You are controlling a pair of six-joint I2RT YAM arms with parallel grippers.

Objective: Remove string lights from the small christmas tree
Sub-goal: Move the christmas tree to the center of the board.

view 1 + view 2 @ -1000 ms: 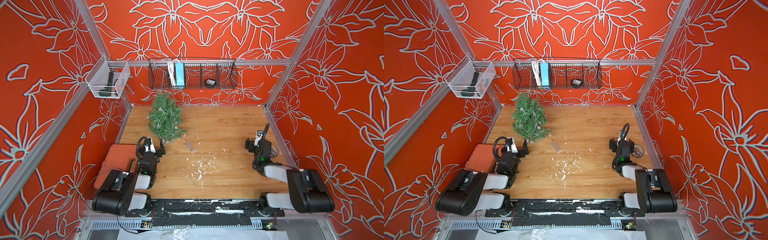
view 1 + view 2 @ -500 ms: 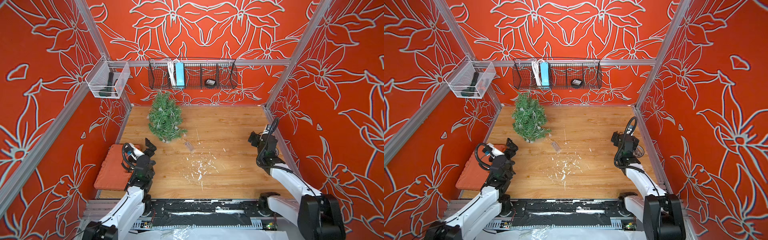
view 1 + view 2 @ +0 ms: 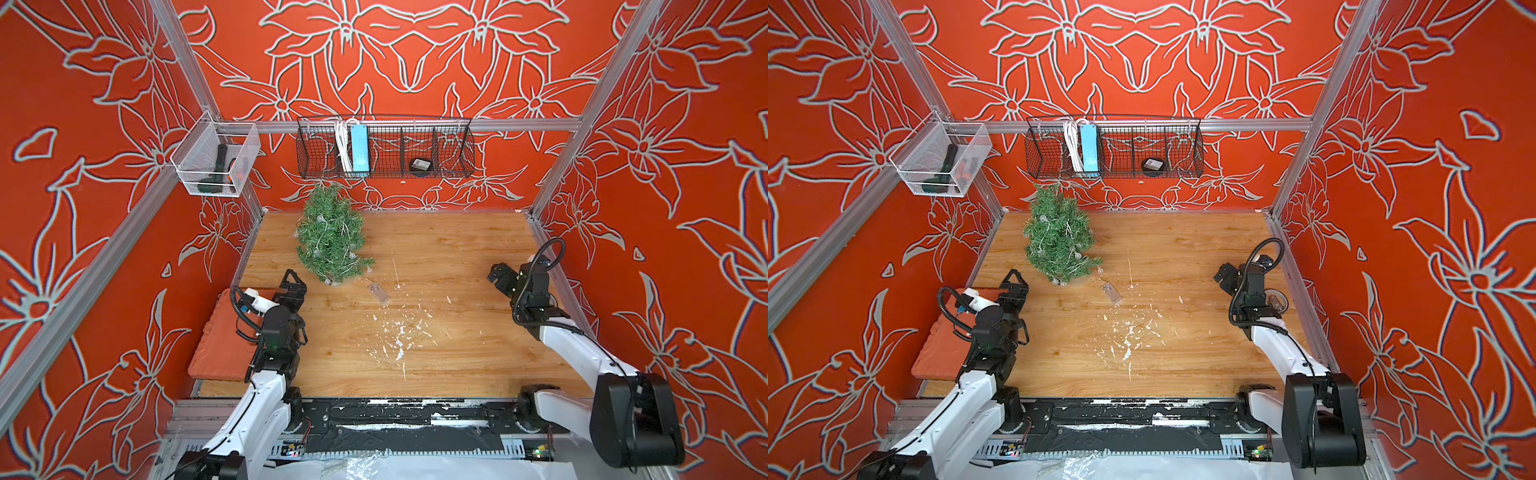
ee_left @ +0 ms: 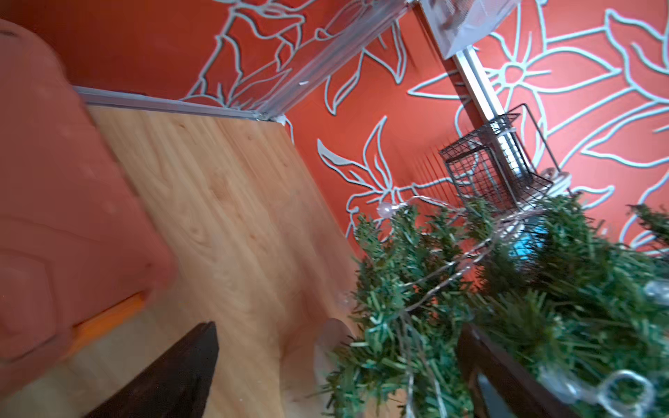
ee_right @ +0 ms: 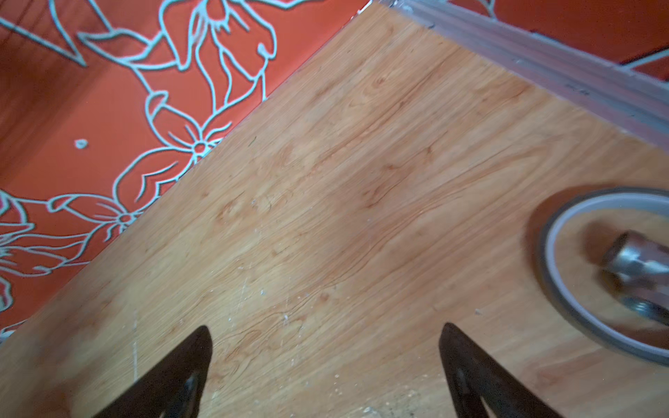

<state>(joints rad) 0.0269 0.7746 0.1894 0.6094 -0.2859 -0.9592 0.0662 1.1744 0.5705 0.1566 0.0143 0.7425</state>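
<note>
The small christmas tree (image 3: 330, 239) (image 3: 1059, 241) stands upright on the wooden table at the back left. The string lights (image 3: 328, 281) (image 3: 1056, 281) wind through its branches. Their clear battery box (image 3: 378, 293) (image 3: 1112, 293) rests on the wood just in front of the tree. My left gripper (image 3: 293, 284) (image 3: 1014, 286) is open, close to the tree's lower branches. In the left wrist view the tree (image 4: 470, 307) and its silvery wire (image 4: 452, 267) reach between the spread fingers of the left gripper (image 4: 340, 329). My right gripper (image 3: 500, 276) (image 5: 325, 327) is open over bare wood at the far right.
A red case (image 3: 224, 336) lies by the left wall beside my left arm. A black wire basket (image 3: 384, 147) and a clear bin (image 3: 216, 160) hang on the walls. A tape roll (image 5: 564, 271) (image 3: 1277, 299) sits beside my right arm. White paint flecks (image 3: 399, 336) mark the middle.
Both arms have unfolded and stretched forward from their tucked pose. The left gripper has risen and shifted slightly left, and the right has turned, staying roughly in place. Both stay open.
</note>
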